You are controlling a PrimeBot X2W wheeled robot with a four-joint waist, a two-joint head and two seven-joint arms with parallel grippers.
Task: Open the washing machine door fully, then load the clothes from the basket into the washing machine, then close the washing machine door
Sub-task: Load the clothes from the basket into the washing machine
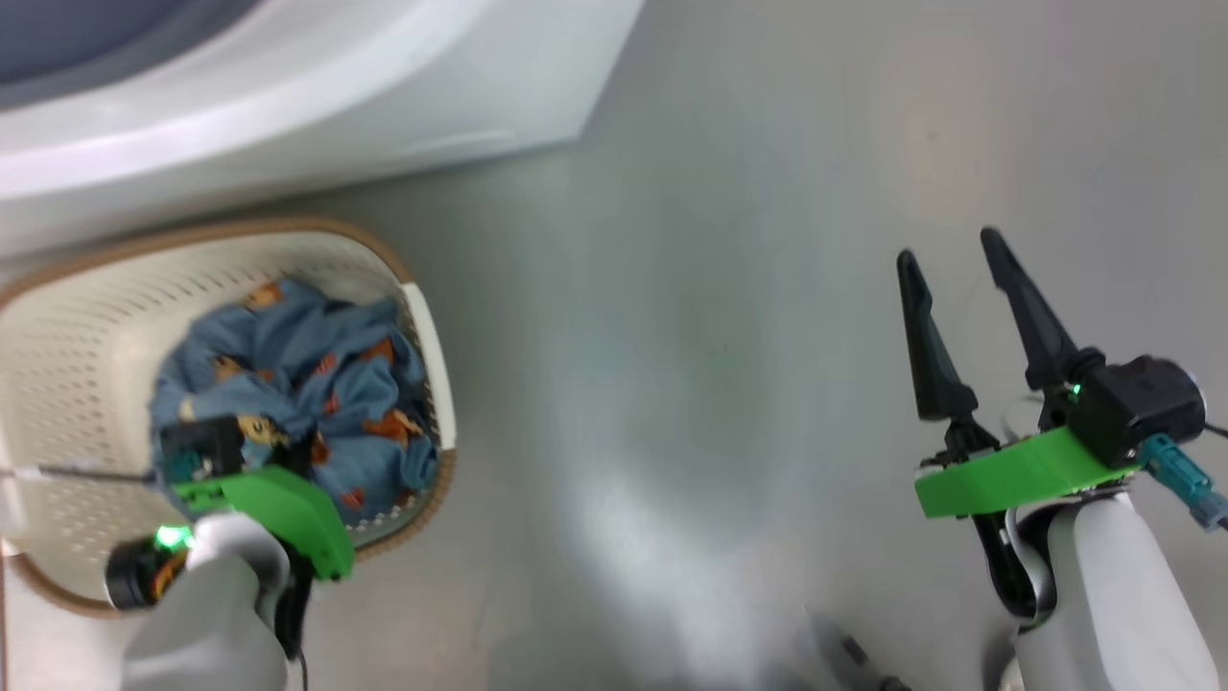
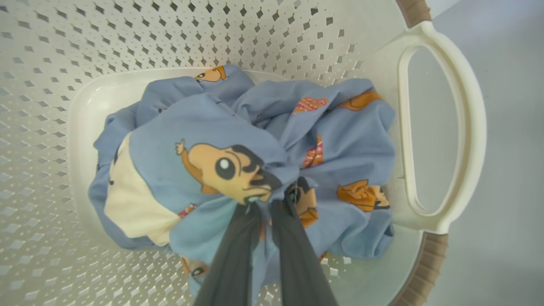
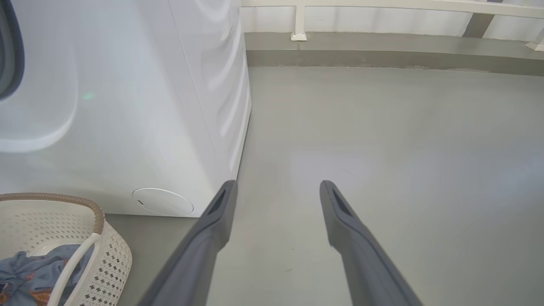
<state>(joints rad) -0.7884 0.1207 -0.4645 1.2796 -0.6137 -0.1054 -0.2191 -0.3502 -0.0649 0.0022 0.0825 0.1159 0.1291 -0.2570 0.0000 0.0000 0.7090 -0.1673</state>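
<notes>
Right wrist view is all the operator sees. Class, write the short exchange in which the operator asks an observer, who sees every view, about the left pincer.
Operator: Where is the left pincer?
Observer: The left pincer is down inside the basket, on the clothes.
Operator: Is it open or shut?
Observer: Shut: its fingers pinch a fold of the clothes.
</notes>
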